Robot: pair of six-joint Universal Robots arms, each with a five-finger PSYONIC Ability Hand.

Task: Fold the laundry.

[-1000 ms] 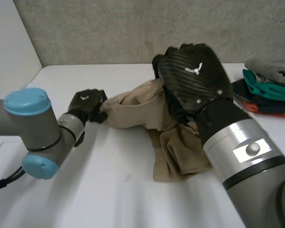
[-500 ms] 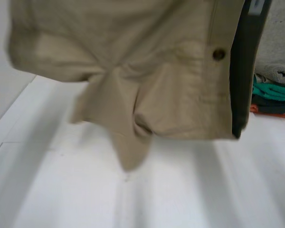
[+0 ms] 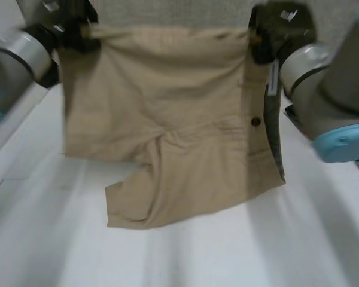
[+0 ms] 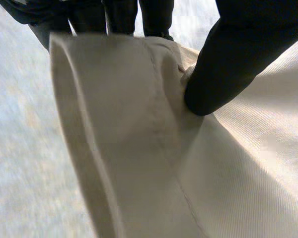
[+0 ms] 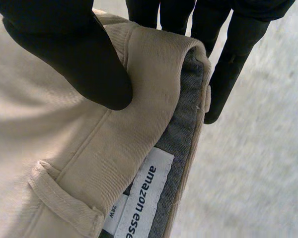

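A pair of beige shorts (image 3: 167,131) hangs in the air above the white table (image 3: 60,239), held up by its waistband and a leg hem, and spread flat between both hands. My left hand (image 3: 75,24) pinches the hem of one leg; in the left wrist view its thumb (image 4: 228,64) presses the beige shorts (image 4: 139,148) against the fingers behind. My right hand (image 3: 275,30) pinches the waistband. In the right wrist view its thumb (image 5: 74,59) clamps the waistband (image 5: 154,74), with the grey lining and a white label (image 5: 141,198) showing. A button (image 3: 256,122) sits on the shorts' right side.
The grey wall (image 3: 167,12) rises behind the shorts. Both arms reach upward, the left arm (image 3: 18,60) at one side, the right arm (image 3: 329,84) at the other. Bare table lies under and in front of the hanging shorts.
The shorts lay bunched on the table a second ago. Both hands have lifted them by the waistband and a leg hem and drawn them apart, so they now hang spread out.
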